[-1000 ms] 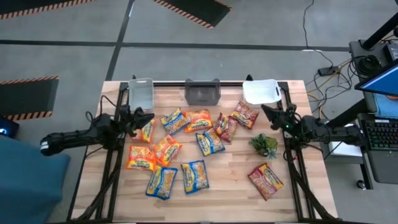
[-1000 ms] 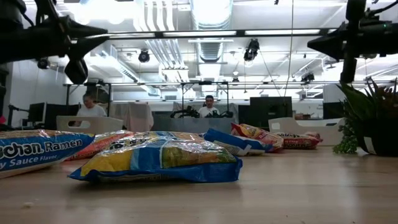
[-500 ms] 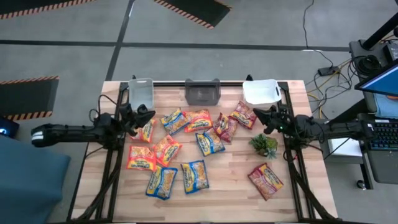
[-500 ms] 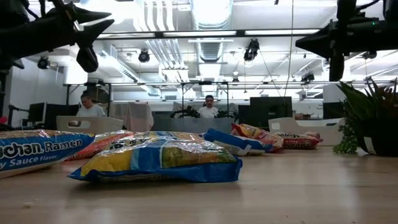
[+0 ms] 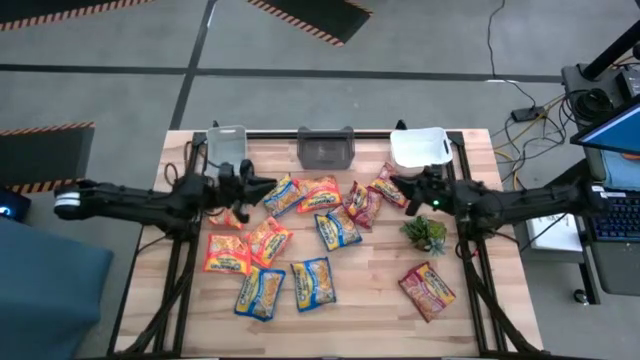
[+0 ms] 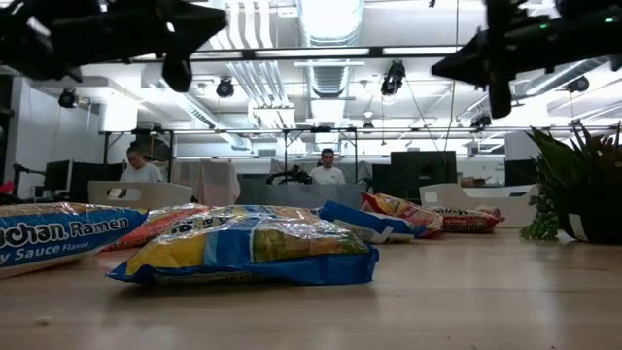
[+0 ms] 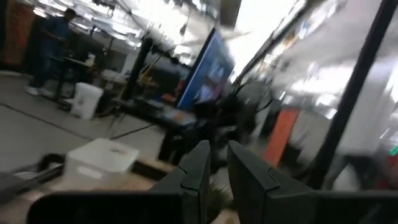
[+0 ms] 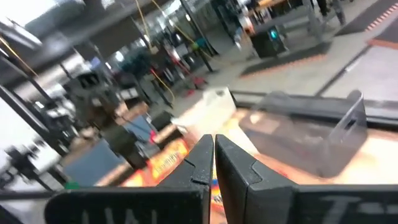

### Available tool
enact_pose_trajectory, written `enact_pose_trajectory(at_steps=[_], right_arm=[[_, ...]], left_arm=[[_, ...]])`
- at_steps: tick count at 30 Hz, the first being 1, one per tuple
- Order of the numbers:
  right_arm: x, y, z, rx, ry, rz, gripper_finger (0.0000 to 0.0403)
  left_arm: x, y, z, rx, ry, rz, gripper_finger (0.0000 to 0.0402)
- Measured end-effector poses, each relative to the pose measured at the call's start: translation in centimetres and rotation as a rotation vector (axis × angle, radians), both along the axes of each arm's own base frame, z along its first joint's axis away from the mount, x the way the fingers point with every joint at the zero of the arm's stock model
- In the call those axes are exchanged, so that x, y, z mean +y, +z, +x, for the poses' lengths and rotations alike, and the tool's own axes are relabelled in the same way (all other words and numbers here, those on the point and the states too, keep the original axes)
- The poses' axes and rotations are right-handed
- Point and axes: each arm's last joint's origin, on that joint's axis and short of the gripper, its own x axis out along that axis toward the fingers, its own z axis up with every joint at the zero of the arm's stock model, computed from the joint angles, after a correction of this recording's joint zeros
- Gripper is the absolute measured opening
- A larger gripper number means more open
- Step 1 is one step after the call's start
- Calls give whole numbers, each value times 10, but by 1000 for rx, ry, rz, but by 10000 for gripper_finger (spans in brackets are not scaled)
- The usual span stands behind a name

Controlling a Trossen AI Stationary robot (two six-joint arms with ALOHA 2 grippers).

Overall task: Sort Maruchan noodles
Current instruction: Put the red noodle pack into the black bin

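**Both arms swing in over the packets**

A wooden table [image 5: 370,320] in a workshop carries three bins along its twelve o'clock edge, with the noodle packets [image 5: 300,235] scattered from centre to nine o'clock and a plant [image 5: 424,232] toward three. Within the last second the left gripper [image 5: 262,187] and right gripper [image 5: 396,184] have both moved inward from the table's sides. Both hold nothing, fingers nearly together. Sorting looks barely begun: no packet visibly sits in a bin.

Left wrist view motion-blurred, blue-and-yellow packet [image 6: 53,238] cut off by low view's edge
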Motion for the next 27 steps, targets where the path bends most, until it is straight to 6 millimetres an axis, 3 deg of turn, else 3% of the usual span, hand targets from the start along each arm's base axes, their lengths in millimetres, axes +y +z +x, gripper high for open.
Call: enact_pose_trajectory(at_steps=[12,20,27], right_arm=[[-3,12,44,109,-81,-3,9],[-10,17,78,151,-109,8,16],[-29,43,105,139,4,167,79]], left_arm=[[19,-14,40,642,55,320,39],[27,-36,52,783,30,551,39],[30,-45,54,812,-5,593,39]])
